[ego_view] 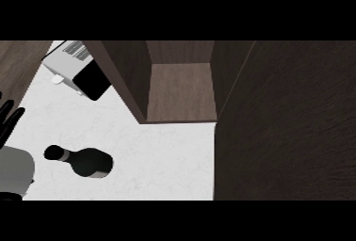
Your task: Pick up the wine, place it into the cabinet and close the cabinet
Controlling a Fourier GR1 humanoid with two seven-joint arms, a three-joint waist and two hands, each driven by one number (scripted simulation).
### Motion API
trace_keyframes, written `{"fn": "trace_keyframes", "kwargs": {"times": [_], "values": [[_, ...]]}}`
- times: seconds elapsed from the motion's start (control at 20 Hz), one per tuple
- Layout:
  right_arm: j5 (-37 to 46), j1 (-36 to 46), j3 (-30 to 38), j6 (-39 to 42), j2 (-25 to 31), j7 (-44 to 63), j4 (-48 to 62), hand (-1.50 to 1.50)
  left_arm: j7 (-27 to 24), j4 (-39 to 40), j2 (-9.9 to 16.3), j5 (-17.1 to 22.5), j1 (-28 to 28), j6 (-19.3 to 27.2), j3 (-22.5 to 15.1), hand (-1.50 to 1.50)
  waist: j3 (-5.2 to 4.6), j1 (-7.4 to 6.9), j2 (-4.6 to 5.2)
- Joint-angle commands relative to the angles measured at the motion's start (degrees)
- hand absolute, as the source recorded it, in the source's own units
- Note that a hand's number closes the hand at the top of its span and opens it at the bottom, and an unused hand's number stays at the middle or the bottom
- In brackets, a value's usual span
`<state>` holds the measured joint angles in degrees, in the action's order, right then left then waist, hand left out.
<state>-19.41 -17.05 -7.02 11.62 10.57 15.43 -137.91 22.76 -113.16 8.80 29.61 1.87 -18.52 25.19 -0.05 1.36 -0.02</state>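
My left hand is cut off by the view's left edge; only some straight fingers and part of my grey forearm show. My right hand shows nowhere. The cabinet door runs off the right edge and hides the desk beneath it. The toaster to the left of the cabinet is partly covered by its side wall.
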Motion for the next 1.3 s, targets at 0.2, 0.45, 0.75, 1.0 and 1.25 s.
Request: {"fn": "trace_keyframes", "kwargs": {"times": [0.2,0.45,0.75,1.0,1.25], "values": [[-7.7,-5.3,3.7,2.4,1.2,0.9,-9.4,-1.5,-14.9,12.5,-2.5,-10.7,2.8,-4.4,0.2,-1.5,0.03,-0.38,-0.11],[-7.9,-4.7,3.0,1.9,0.6,2.0,-9.6,-1.5,-23.0,25.8,-0.6,-14.2,-1.5,-7.3,0.2,-1.5,-0.04,-0.19,0.06],[-9.3,-2.0,3.8,0.7,0.4,4.9,-9.8,-1.5,-24.0,34.3,1.4,-14.2,-4.6,-9.2,-0.6,-1.5,0.0,-0.57,-0.01],[-8.1,-3.9,2.4,2.6,-0.1,3.4,-9.1,-1.5,-33.8,42.6,0.8,-15.3,-0.5,-16.8,-1.6,-1.5,-0.04,-0.6,-0.05],[-8.6,-4.0,4.3,4.2,0.5,2.6,-8.8,-1.5,-38.8,51.5,2.0,-17.6,-3.2,-18.4,-2.1,-1.5,-0.03,-0.55,0.02]]}}
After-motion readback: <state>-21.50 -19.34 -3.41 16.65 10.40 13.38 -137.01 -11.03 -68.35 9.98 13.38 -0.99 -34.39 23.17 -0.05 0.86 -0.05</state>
